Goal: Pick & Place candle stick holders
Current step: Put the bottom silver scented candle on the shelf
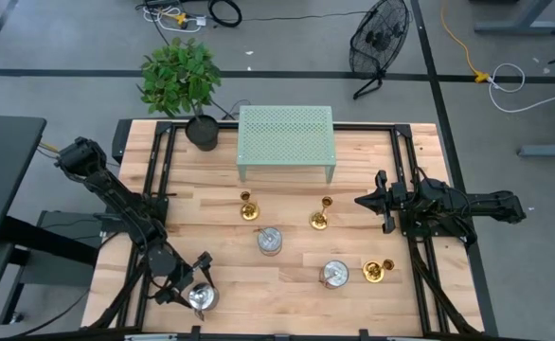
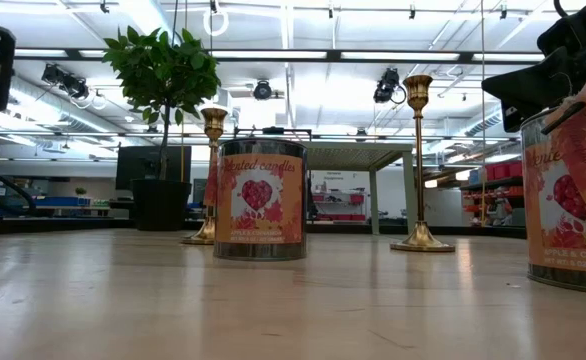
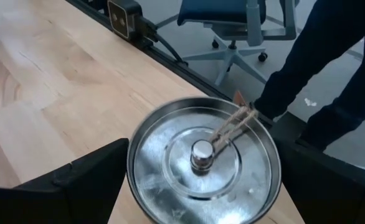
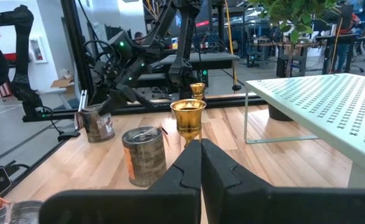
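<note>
Looking from the closed, empty right claw [image 1: 363, 201], we find the nearest candle stick holder [image 1: 320, 219] upright on the tabletop [image 1: 287, 284], just inward of its tip; the left claw [image 1: 200, 280], spread wide around a silver-lidded tin [image 1: 201, 298], sits well apart.

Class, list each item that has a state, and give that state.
left gripper: open, straddling left tin, lid on
right gripper: shut, empty
left candle stick holder: upright
middle candle stick holder: upright
right candle stick holder: upright
middle tin: lid on
right tin: lid on
</note>
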Motion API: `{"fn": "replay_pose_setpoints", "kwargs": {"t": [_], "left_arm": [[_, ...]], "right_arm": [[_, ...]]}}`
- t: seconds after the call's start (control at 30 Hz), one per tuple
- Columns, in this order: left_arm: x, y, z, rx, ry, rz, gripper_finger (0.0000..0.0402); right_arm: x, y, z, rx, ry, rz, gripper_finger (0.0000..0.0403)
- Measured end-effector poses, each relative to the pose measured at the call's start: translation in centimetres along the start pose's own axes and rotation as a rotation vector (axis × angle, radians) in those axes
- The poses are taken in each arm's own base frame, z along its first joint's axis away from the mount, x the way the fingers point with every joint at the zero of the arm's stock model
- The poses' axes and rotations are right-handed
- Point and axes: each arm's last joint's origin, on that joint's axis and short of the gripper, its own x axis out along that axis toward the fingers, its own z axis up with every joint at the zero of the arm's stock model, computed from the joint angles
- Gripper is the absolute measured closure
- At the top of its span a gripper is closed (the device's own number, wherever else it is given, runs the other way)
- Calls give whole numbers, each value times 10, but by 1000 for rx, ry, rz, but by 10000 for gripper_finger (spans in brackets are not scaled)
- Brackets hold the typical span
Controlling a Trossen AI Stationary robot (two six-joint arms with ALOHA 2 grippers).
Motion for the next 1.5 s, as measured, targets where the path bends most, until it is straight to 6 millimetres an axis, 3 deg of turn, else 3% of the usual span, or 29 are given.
{"fn": "replay_pose_setpoints", "kwargs": {"t": [0.3, 1.17, 1.5], "left_arm": [[0, 0, 0, 0, 0, 0, 27], [0, 0, 0, -28, 0, 8, 27], [1, -1, 16, -25, 27, 8, 27]], "right_arm": [[0, 0, 0, 0, 0, 0, 400], [0, 0, 0, 0, 0, 0, 400], [0, 0, 0, 0, 0, 0, 400]]}}
